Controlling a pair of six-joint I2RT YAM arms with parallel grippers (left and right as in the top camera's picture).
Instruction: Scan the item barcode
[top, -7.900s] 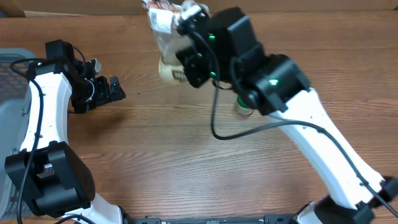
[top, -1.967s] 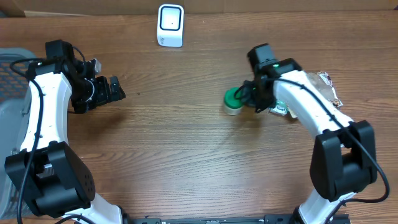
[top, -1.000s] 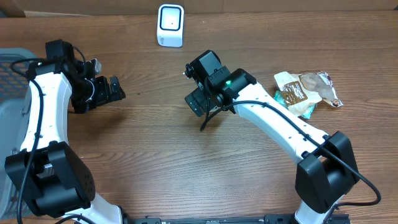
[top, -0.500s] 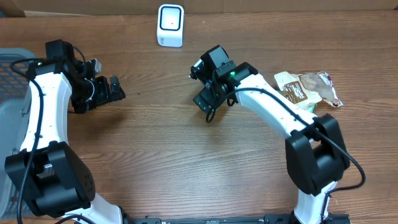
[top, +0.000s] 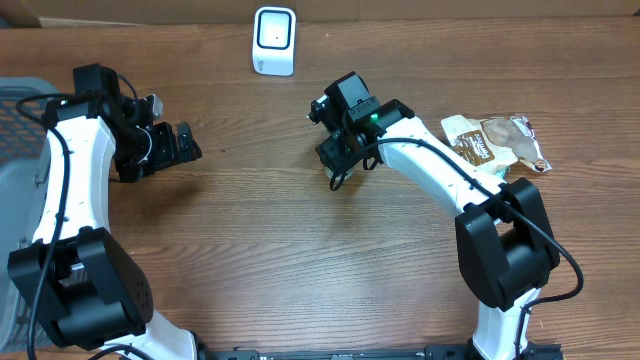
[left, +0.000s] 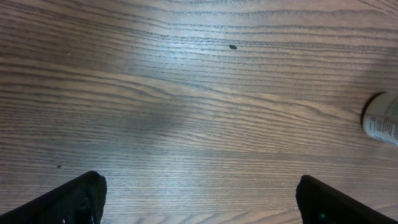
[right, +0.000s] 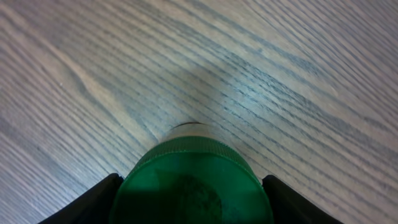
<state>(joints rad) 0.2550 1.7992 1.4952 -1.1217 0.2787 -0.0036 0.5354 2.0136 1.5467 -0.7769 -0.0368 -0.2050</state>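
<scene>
Right end effector (right: 191, 190) on green-capped bottle (right: 193, 165)

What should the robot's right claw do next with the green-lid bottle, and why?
Probably squeeze snugly onto the green-lidded bottle before lifting it. The right claw has its fingers on either side of the lid, and the bottle seems to rest on the table, far from the white scanner.

- Overhead, you get even light on the worktop (top: 250, 250); shadows are faint.
- Left wrist: a pale glare streaks the grain.
- Right wrist: the green cap (right: 193, 180) looms dim and blurred.
</scene>
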